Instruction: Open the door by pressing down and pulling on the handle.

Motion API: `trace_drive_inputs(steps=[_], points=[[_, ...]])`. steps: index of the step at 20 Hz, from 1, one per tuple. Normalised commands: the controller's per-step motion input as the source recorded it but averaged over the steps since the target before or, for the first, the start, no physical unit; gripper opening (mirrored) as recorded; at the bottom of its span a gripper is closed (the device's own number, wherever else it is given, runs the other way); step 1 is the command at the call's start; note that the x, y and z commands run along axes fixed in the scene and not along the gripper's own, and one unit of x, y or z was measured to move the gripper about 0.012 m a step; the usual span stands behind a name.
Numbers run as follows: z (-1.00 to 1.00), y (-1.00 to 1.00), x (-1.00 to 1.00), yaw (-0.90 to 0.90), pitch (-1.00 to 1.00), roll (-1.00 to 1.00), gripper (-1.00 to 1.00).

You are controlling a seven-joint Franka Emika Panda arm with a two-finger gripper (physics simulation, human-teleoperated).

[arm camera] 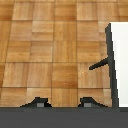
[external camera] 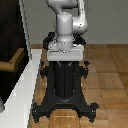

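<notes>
The gripper (arm camera: 61, 104) hangs over bare wooden floor (arm camera: 50, 55), fingertips apart and empty. The golden-brown handle (external camera: 13, 61) juts from the dark door (external camera: 10, 45) at the exterior view's left, well apart, likely awaiting approach.

Wooden parquet floor (external camera: 107, 70), black ribbed pedestal (external camera: 65, 85) on splayed feet.

The tall dark brown-black door panel (external camera: 11, 45) looks smooth and matt in its flat white frame (external camera: 22, 92); its short golden-brown lever handle (external camera: 13, 60) has a dull wooden tone. Glossy white arm casings (external camera: 64, 22) top a ribbed matt black pedestal (external camera: 65, 85) on the warm wood parquet floor (arm camera: 50, 50).
</notes>
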Motion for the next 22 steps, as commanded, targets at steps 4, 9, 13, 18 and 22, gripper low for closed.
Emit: trace_drive_inputs(steps=[4, 9, 13, 18, 22], points=[[0.00, 0.00, 0.00, 0.00, 0.00, 0.00, 1.00], [0.40, 0.00, 0.00, 0.00, 0.00, 0.00, 1.00], [1.00, 0.00, 0.00, 0.00, 0.00, 0.00, 1.00], [0.60, 0.00, 0.00, 0.00, 0.00, 0.00, 1.00], [0.75, 0.00, 0.00, 0.00, 0.00, 0.00, 1.00]])
